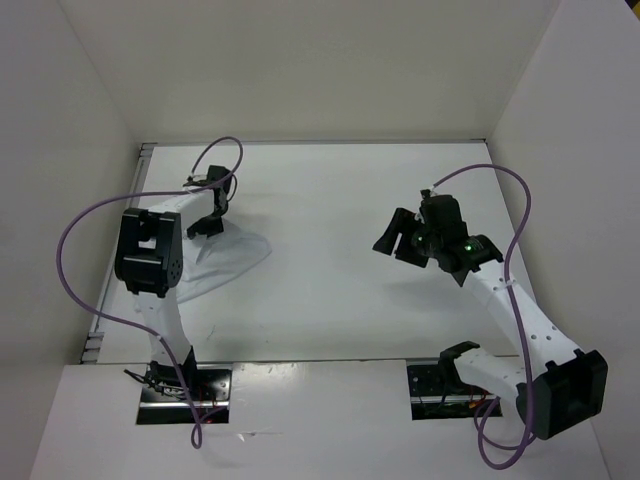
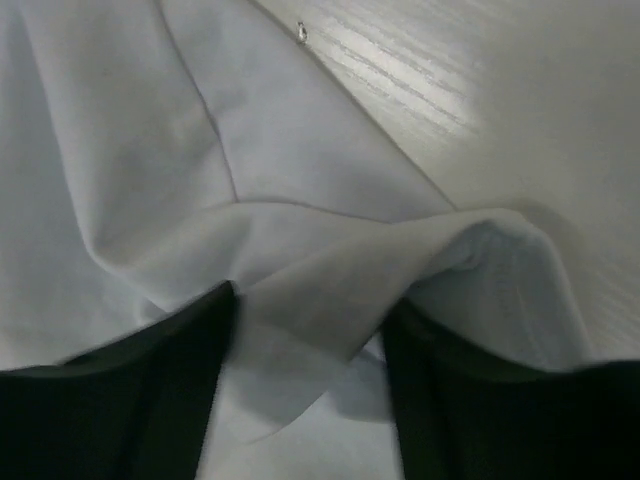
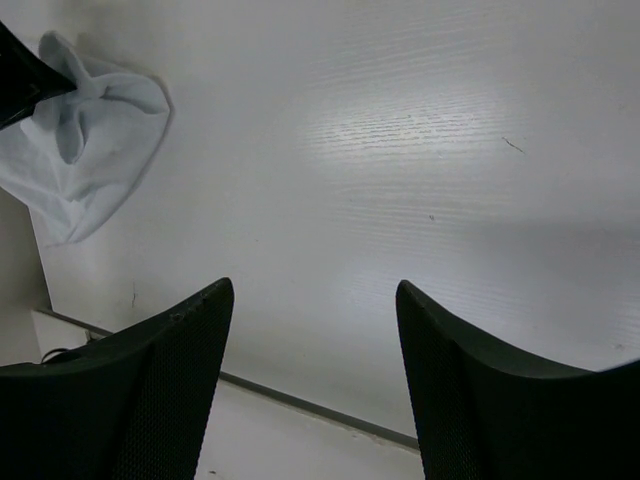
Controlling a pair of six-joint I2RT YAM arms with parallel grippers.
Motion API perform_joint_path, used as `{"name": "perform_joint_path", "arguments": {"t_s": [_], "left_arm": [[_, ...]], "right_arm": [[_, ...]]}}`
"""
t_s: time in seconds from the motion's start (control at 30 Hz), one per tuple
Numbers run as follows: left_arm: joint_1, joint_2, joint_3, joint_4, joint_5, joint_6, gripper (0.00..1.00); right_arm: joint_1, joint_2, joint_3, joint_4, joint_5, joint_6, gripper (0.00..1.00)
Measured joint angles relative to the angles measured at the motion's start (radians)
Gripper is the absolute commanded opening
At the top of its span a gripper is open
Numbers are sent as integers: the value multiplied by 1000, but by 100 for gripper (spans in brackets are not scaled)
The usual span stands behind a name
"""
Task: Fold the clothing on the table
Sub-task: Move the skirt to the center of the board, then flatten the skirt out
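Note:
The white clothing (image 1: pixel 228 257) lies crumpled on the left part of the table (image 1: pixel 340 300). My left gripper (image 1: pixel 207 224) is down at the garment's far edge. In the left wrist view the clothing (image 2: pixel 200 150) fills most of the frame, and a raised fold of it runs between the wide-apart black fingers (image 2: pixel 150 390) of my left gripper (image 2: pixel 312 300), which is open. My right gripper (image 1: pixel 398 243) hovers over bare table to the right, open with nothing between its fingers (image 3: pixel 313 287). From there the clothing (image 3: pixel 95 150) shows as a bunched heap at the upper left.
Upright white wall panels (image 1: pixel 300 60) close in the table at the back and on both sides. The table's grey rim (image 3: pixel 300 402) runs below the right gripper. Purple cables (image 1: pixel 75 260) loop off both arms. A small speck (image 2: pixel 301 31) lies on the table by the cloth.

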Motion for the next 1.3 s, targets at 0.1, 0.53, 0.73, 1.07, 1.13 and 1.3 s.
{"name": "perform_joint_path", "arguments": {"t_s": [0.1, 0.53, 0.73, 1.07, 1.13, 1.3], "left_arm": [[13, 10, 0, 10, 16, 19, 1], [-307, -229, 188, -107, 448, 61, 10], [-423, -333, 156, -26, 888, 84, 98], [-315, -443, -29, -13, 824, -4, 76], [-296, -472, -77, -3, 729, -60, 74], [-220, -467, -148, 65, 571, -177, 64]], "right_arm": [[0, 11, 0, 0, -1, 0, 71], [-3, 18, 0, 22, -6, -1, 70], [-7, 63, 4, 27, -6, -11, 70], [-9, 140, 72, 26, -5, -41, 70], [-9, 175, 103, 24, -2, -54, 70], [-9, 291, 226, 24, 12, -100, 70]]}}
